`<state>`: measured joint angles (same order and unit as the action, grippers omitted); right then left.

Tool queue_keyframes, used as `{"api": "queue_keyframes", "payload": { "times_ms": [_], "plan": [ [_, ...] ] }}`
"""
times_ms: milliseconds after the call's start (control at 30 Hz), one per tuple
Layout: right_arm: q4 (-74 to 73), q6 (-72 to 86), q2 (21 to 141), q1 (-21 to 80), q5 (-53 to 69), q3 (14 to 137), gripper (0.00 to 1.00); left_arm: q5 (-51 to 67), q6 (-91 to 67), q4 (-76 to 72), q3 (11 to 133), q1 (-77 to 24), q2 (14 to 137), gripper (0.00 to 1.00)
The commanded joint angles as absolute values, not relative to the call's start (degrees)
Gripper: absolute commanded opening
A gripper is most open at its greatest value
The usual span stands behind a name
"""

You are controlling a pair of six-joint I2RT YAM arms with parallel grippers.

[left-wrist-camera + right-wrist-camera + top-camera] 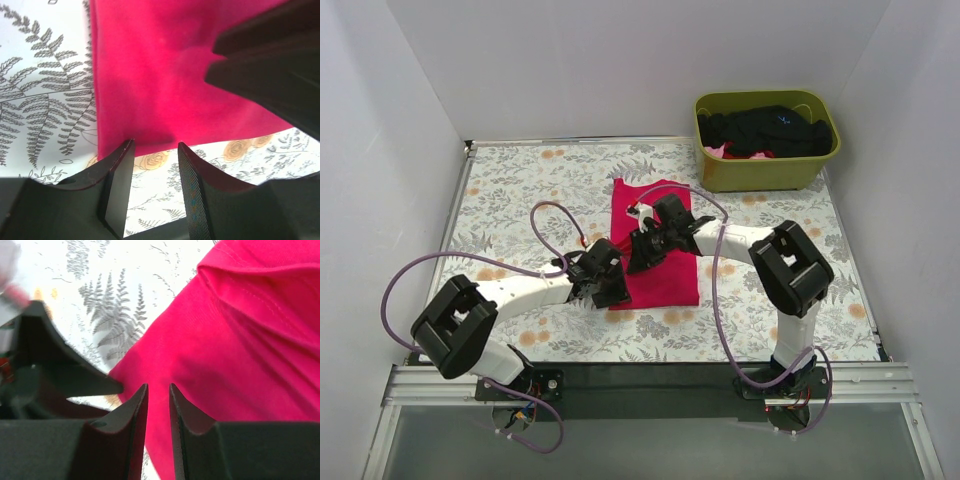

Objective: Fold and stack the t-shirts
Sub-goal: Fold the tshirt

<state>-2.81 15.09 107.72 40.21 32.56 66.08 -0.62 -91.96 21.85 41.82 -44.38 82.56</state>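
The crimson t-shirt (670, 282) lies folded mid-table; left gripper (155, 145) fingers spread at its near-left edge (right gripper (157, 386) over the middle, fingers a narrow slit apart)

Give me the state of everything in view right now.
red t-shirt: folded lengthwise, flat on table
left gripper: open, at shirt's near edge
right gripper: nearly closed over shirt, grip unclear
green bin: holding black clothes
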Motion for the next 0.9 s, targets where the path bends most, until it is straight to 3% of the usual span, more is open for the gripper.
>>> {"api": "queue_keyframes", "payload": {
  "times_ms": [0,133,367,467,667,867],
  "plan": [
    [1.23,15.74,111.61,40.43,33.31,70.13,0.26,-0.09,-92.72,22.85,41.31,-44.65,82.26,0.39],
    [1.23,15.03,115.3,39.99,31.91,74.08,0.26,-0.09,-92.81,22.59,41.13,-44.65,83.58,0.38],
    [1.14,15.21,120.06,36.57,31.38,80.85,0.26,2.46,-93.08,22.41,40.61,-44.65,85.6,0.21],
    [1.06,15.29,121.9,34.63,30.15,83.66,0.26,3.51,-93.25,22.41,40.61,-44.65,86.92,0.18],
    [0.79,15.29,123.93,31.2,28.3,90.6,0.27,3.43,-93.34,22.41,40.34,-44.65,86.22,0.17],
    [0.09,15.12,115.33,30.85,26.46,87.29,0.27,2.11,-93.43,23.03,40.52,-44.65,82.8,0.24]
  ]
}}
